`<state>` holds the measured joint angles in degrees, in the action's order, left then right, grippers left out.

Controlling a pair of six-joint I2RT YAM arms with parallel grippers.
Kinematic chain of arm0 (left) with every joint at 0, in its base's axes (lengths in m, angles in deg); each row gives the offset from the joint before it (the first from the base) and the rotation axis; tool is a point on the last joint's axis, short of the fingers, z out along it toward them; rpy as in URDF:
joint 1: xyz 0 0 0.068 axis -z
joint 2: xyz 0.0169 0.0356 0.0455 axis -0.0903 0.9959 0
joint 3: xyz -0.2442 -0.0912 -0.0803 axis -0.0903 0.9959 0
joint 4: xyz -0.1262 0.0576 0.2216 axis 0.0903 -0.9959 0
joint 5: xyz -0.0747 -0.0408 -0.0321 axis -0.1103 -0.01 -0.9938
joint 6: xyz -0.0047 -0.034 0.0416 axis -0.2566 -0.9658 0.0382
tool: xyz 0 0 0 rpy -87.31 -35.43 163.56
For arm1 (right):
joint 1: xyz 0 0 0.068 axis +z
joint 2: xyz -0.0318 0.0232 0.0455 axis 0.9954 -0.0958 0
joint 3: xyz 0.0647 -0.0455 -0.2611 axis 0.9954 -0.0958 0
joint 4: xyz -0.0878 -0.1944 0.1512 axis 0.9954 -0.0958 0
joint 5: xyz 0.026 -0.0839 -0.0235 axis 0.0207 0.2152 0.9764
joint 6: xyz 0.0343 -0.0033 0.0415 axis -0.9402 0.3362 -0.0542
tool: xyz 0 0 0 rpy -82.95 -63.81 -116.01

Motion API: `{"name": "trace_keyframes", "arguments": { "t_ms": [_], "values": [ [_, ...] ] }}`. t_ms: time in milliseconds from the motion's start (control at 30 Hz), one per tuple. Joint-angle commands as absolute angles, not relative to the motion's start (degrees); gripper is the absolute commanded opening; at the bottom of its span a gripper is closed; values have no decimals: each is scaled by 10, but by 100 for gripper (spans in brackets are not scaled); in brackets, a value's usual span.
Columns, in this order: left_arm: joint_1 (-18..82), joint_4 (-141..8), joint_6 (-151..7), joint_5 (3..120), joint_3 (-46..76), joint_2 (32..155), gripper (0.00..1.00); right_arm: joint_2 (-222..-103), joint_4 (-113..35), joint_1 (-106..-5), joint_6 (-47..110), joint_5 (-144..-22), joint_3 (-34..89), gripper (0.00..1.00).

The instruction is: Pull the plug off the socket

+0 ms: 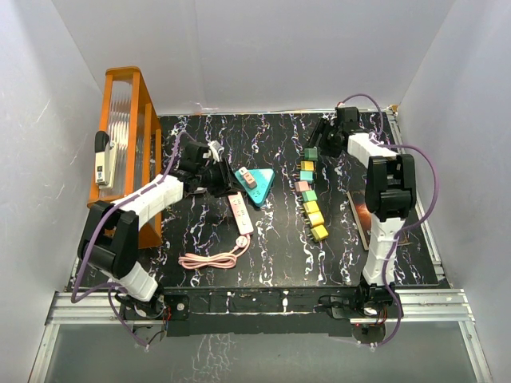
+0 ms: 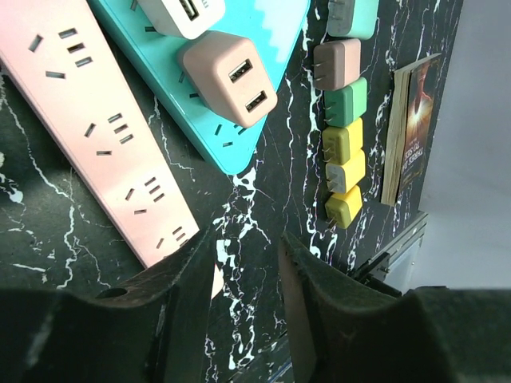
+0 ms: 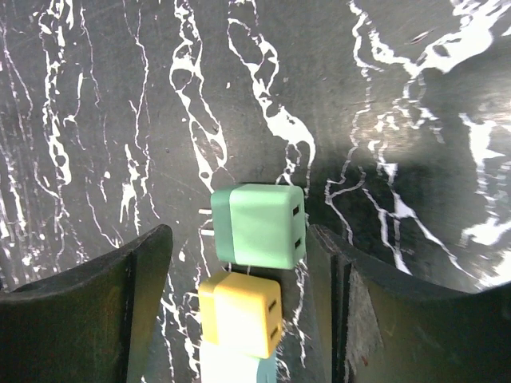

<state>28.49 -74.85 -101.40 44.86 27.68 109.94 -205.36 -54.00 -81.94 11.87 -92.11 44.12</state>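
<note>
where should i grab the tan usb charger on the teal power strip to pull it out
Grip the tan charger by its two flat side walls, the pair not facing the white charger beside it. Come from straight above its USB face. It stands as a cube plugged into the teal strip, so a pull along that line should free it without tilting.

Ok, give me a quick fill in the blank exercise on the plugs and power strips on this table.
The teal socket block holds ___ adapters. The pink power strip holds ___ adapters. The adapter between the open fingers of the right tool is ___.
Missing words: two; no; green.
</note>
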Motion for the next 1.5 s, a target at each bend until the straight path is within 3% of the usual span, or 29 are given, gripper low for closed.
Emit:
{"name": "trace_keyframes", "arguments": {
  "t_ms": [0, 333, 533, 700, 1033, 1300, 1467],
  "values": [
    [275, -781, -998, 462, 275, 1058, 38, -1965, -605, -798, 189, -857, 464, 69],
    [262, -812, -989, 486, 293, 1024, 55, -1890, -617, -567, 315, -736, 433, 75],
    [257, -823, -987, 494, 304, 1004, 57, -1922, -645, -472, 352, -676, 465, 76],
    [254, -827, -986, 496, 307, 994, 58, -1960, -669, -437, 363, -641, 496, 71],
    [249, -832, -984, 495, 310, 986, 59, -2011, -681, -422, 360, -629, 522, 53],
    [246, -798, -1004, 464, 313, 995, 63, -1994, -663, -424, 332, -628, 506, 13],
    [245, -737, -1042, 419, 315, 1031, 64, -1929, -616, -458, 287, -726, 455, 9]
  ]
}}
